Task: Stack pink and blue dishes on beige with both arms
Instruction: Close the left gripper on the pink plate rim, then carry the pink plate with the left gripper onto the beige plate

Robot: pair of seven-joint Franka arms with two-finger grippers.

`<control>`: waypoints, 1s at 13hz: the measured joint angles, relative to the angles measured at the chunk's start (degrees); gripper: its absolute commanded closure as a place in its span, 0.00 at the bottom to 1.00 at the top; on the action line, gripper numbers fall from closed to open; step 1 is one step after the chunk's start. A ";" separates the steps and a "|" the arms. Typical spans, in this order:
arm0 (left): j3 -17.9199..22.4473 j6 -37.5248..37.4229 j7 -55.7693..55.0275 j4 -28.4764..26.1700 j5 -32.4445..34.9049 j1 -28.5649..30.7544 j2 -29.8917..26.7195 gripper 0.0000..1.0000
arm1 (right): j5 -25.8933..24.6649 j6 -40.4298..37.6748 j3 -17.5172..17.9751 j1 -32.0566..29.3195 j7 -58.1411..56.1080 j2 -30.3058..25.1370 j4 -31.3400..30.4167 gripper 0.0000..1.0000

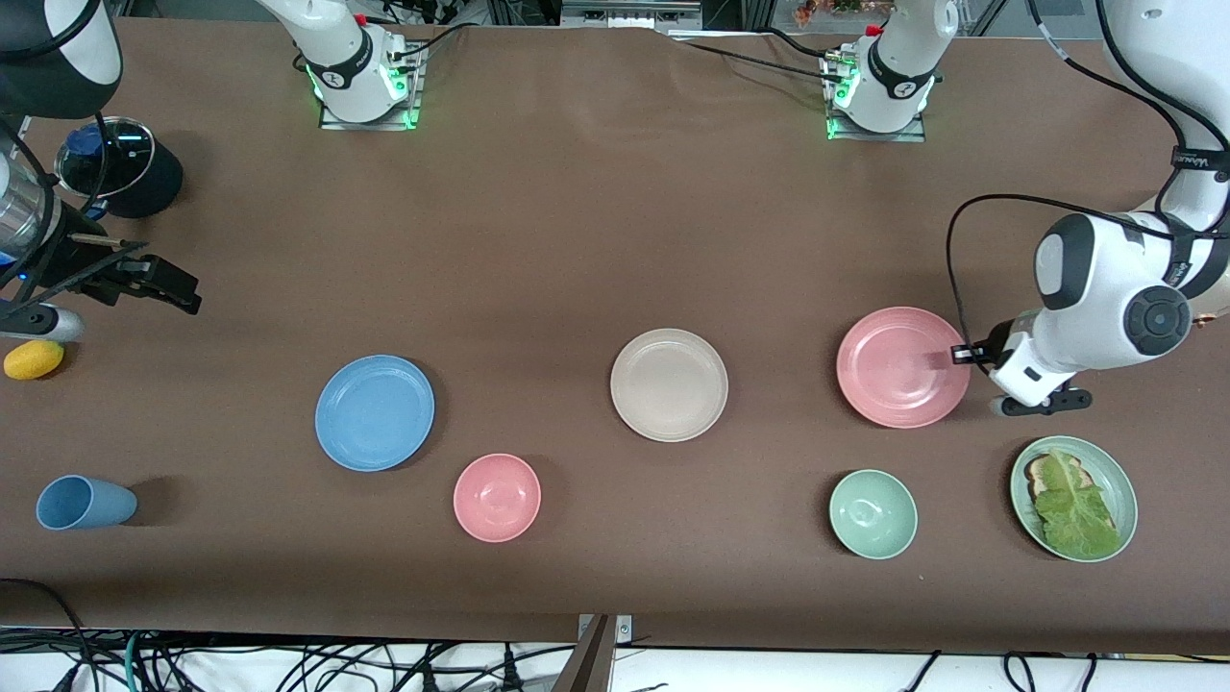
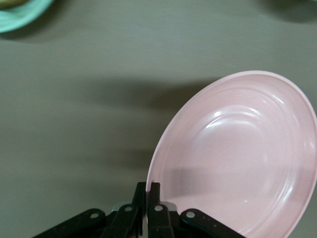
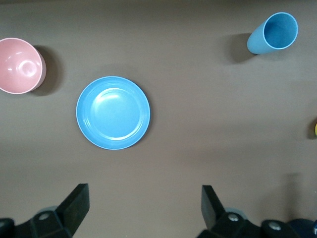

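Observation:
The pink plate lies toward the left arm's end of the table. My left gripper is shut on its rim, one finger inside the rim and one outside. Mid-table rests the beige plate, bare. Toward the right arm's end lies the blue plate, untouched. My right gripper hangs open and empty over bare table, well apart from the blue plate.
A pink bowl and a green bowl sit near the front edge. A green plate holds bread and lettuce. A blue cup, a yellow object and a lidded black pot are at the right arm's end.

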 measured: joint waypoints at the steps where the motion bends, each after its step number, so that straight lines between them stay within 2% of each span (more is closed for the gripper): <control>1: -2.15 -0.50 -2.72 0.35 0.00 -0.06 0.01 1.00 | 0.00 0.00 0.00 0.00 0.00 0.00 0.00 0.00; 5: -10.14 -0.63 -16.03 2.02 -0.03 -2.01 0.28 1.00 | 0.01 0.00 0.00 0.00 -0.01 0.00 0.00 0.00; 8: -10.73 -0.59 -22.53 5.97 -0.33 -8.55 2.27 1.00 | 0.01 -0.01 0.00 -0.01 -0.01 0.00 0.00 0.00; 13: -9.79 -0.48 -25.29 14.99 1.21 -18.20 11.53 1.00 | 0.05 0.00 0.01 -0.01 -0.02 -0.02 0.01 0.00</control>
